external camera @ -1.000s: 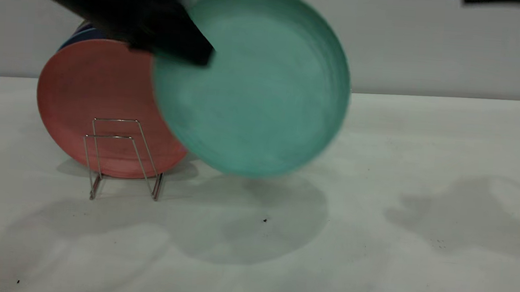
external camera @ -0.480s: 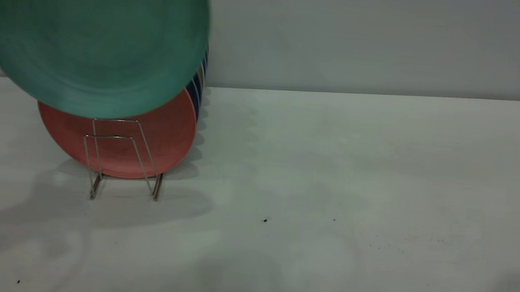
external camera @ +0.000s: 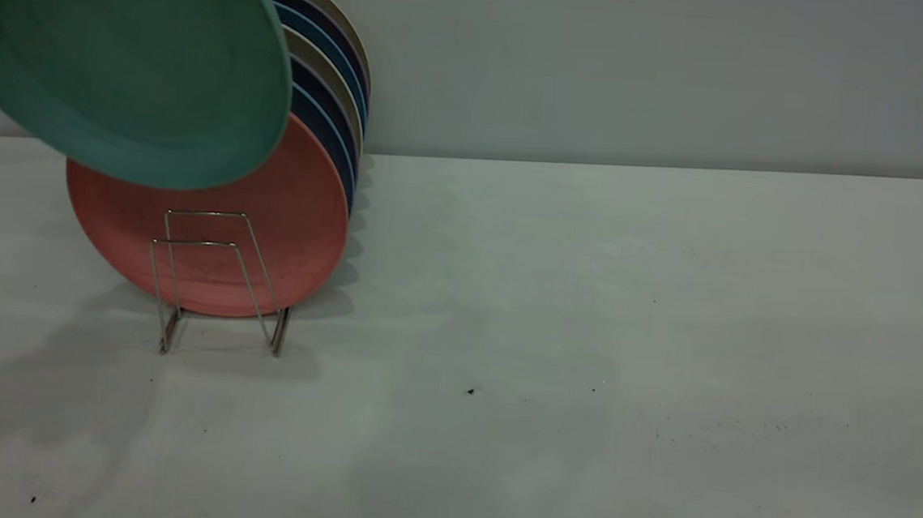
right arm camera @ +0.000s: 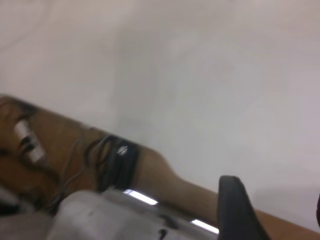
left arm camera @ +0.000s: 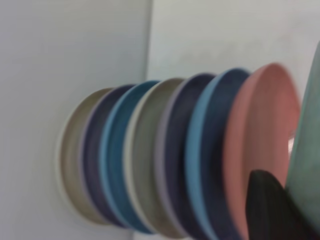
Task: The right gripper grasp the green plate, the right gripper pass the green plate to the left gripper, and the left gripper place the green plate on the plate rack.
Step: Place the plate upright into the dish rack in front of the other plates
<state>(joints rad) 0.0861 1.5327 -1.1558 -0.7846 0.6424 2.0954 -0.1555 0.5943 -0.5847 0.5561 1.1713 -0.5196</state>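
The green plate (external camera: 118, 56) hangs tilted in the air at the upper left of the exterior view, above and in front of the plate rack (external camera: 217, 274). Its lower rim overlaps the top of the salmon-pink plate (external camera: 269, 221). In the left wrist view my left gripper (left arm camera: 290, 190) shows one black finger (left arm camera: 267, 202) against the green plate's rim (left arm camera: 307, 150), shut on it. The arm itself is out of the exterior view. My right gripper (right arm camera: 272, 202) shows only in the right wrist view, open and empty, away from the table.
Several plates, dark blue, light blue and beige (external camera: 330, 103), stand in the rack behind the pink one; they also show in the left wrist view (left arm camera: 150, 155). The white table (external camera: 586, 341) runs to the right, with a wall behind.
The green plate has moved from the table's middle to the upper left, above the rack, and tilted more. The left arm has gone out of the exterior view.
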